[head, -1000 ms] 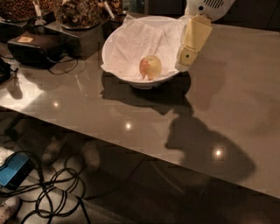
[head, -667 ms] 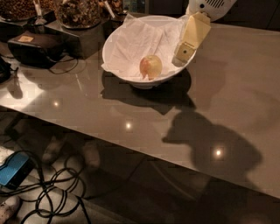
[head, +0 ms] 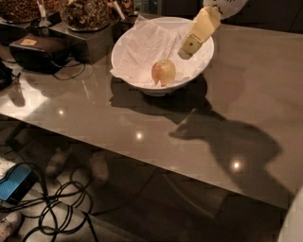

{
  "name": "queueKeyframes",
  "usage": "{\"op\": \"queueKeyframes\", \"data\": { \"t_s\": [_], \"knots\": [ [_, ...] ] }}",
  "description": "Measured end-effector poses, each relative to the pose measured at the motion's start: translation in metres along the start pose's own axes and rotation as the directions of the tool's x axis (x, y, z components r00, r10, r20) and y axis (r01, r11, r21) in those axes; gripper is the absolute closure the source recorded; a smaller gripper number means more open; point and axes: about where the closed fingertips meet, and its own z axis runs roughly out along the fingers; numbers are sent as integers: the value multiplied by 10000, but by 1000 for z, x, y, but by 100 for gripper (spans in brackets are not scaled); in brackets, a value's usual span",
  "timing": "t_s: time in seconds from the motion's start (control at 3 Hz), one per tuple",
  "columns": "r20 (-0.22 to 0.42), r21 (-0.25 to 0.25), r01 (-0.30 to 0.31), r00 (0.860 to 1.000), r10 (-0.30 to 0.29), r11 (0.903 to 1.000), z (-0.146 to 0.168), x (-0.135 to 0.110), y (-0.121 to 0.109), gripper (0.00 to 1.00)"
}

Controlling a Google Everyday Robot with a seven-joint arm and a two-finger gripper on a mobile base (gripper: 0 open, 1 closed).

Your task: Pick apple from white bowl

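The apple (head: 164, 72) is small, yellowish-green with a pink blush, and lies in the front part of the white bowl (head: 128, 75). The bowl is wide, lined with crumpled white paper, and stands on the glossy brown table at upper centre. My gripper (head: 188, 47) has cream-coloured fingers and hangs from the top right over the bowl's right inner side, up and to the right of the apple, apart from it. It holds nothing that I can see.
Dark containers of brown snacks (head: 87, 14) stand at the back left. A black device (head: 35, 49) with a cable lies left of the bowl. Below the table's front edge, cables (head: 61, 208) and a blue object (head: 14, 182) lie on the floor.
My gripper has moved left, further over the bowl and closer to the apple. The apple and bowl have not moved.
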Motion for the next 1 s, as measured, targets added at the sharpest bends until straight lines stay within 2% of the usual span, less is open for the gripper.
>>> {"op": "queueKeyframes", "data": {
  "t_s": [0.33, 1.0],
  "knots": [
    [-57, -109, -515, 9987, 514, 9986, 10, -3, -11, 8],
    [-620, -137, -1045, 9927, 1034, 9944, 38, -8, -26, 12]
  ]
}}
